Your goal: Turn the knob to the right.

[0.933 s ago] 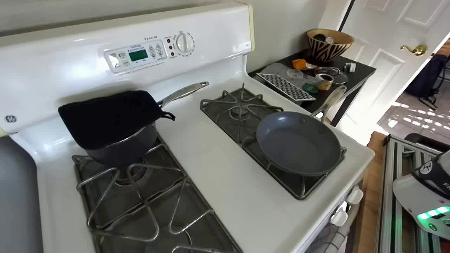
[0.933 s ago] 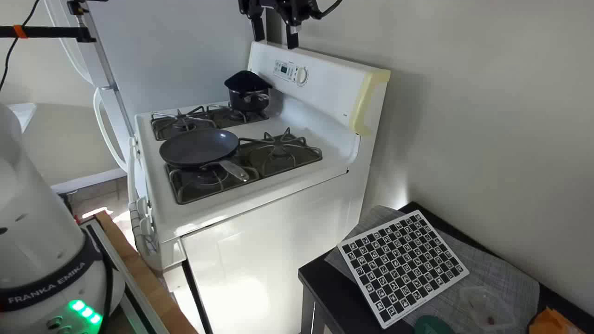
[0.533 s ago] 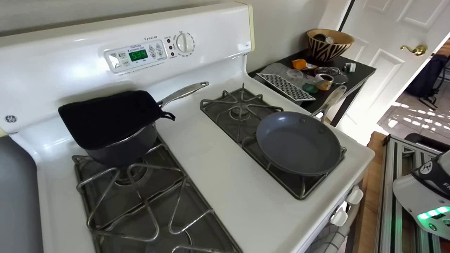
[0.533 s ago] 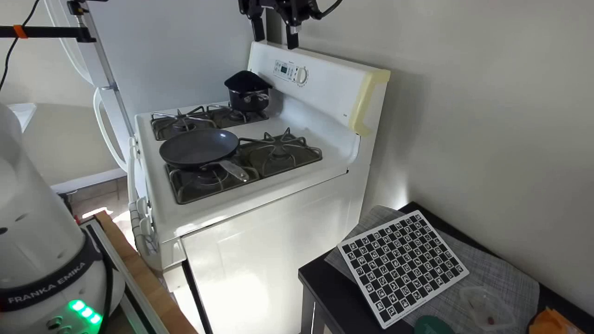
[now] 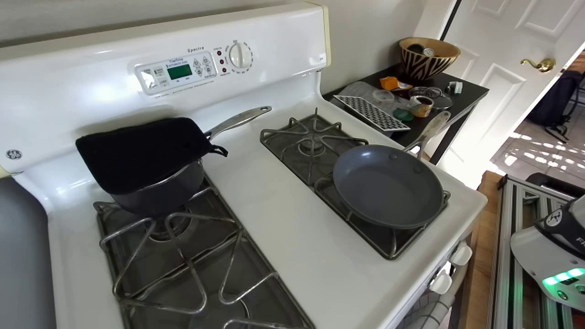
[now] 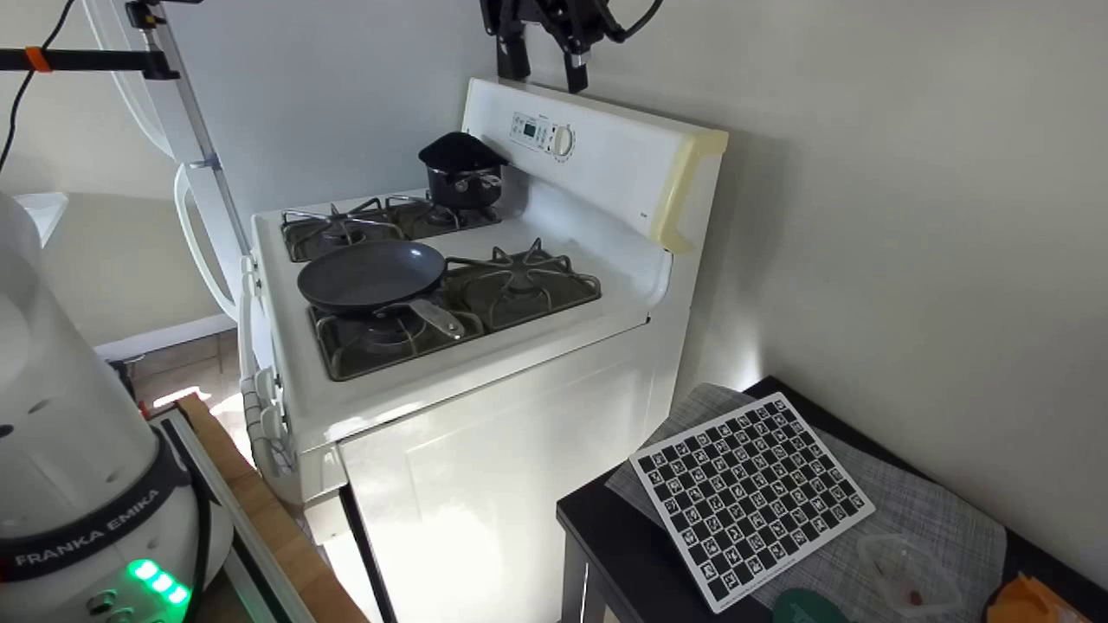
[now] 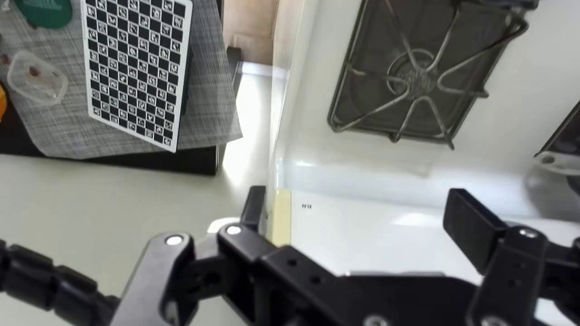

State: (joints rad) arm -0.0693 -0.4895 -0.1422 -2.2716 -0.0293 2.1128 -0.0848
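The knob [image 5: 240, 55] is a white dial with dark markings around its rim, right of the green display [image 5: 179, 71] on the stove's back panel. It also shows in an exterior view [image 6: 563, 140]. Its grip ridge stands roughly vertical. The knob does not show in the wrist view. My gripper [image 6: 545, 76] hangs at the top of the back panel in that exterior view, apart from the knob. In the wrist view my gripper [image 7: 358, 199] is open, its fingers wide apart with nothing between them, over the white panel. The gripper is out of view in the remaining exterior view.
A dark pot [image 5: 160, 187] with a black cloth [image 5: 141, 151] on it stands on a back burner, its handle [image 5: 240, 119] pointing toward the panel's middle. A grey pan [image 5: 388, 187] sits on a front burner. A side table holds a checkered board [image 6: 753, 497]. A wall stands behind the panel.
My gripper has moved to the right along the top of the panel in an exterior view and turned a little. The display was lit half a second ago and is blank now. The knob looks unchanged.
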